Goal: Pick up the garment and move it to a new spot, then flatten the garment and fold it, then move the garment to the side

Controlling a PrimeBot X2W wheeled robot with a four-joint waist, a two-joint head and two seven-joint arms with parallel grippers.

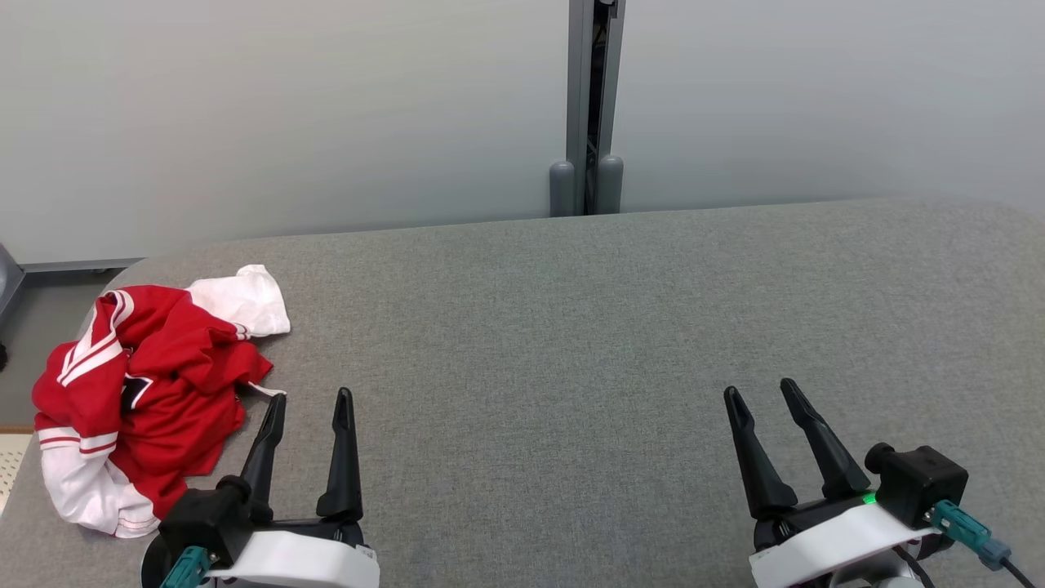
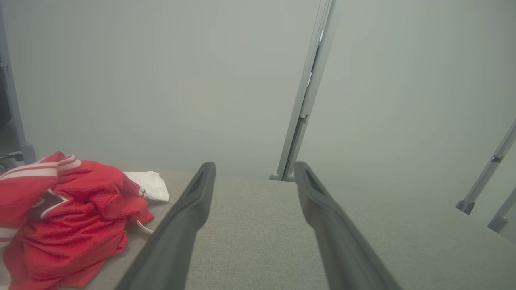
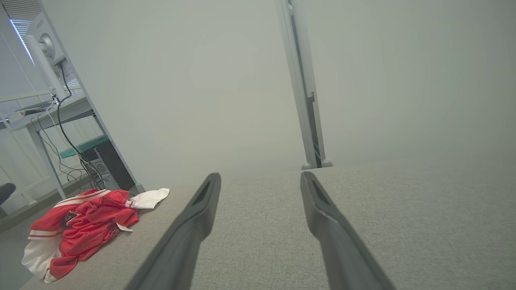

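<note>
At the near edge of the grey fabric-covered table (image 1: 571, 327), the left gripper (image 1: 310, 396) is seen at the near left. Its two dark fingers are spread apart and point toward the far side, and nothing is held between them. At the near right, the right gripper (image 1: 759, 388) is likewise seen with its fingers parted and empty, angled slightly to the left. Both grippers are held well above the table; the surface is not touched.

The garment (image 1: 147, 384), red with white stripes and white sleeves, is found crumpled in a heap at the left edge of the table. It lies just to the left of the left gripper. A thin white edge of the cloth appears close to the tip of that gripper's left finger (image 1: 273, 416) in the head view, though it lies lower and is not touched. One white sleeve is stretched toward the far side of the heap, and another is draped toward the near left edge.

At the far edge, a grey upright post (image 1: 588, 106) is set between pale wall panels (image 1: 286, 106). Further off to the left, in the right wrist view, a desk (image 3: 60, 110) with a monitor (image 3: 44, 36) and hanging cables (image 3: 66, 137) can be made out.
</note>
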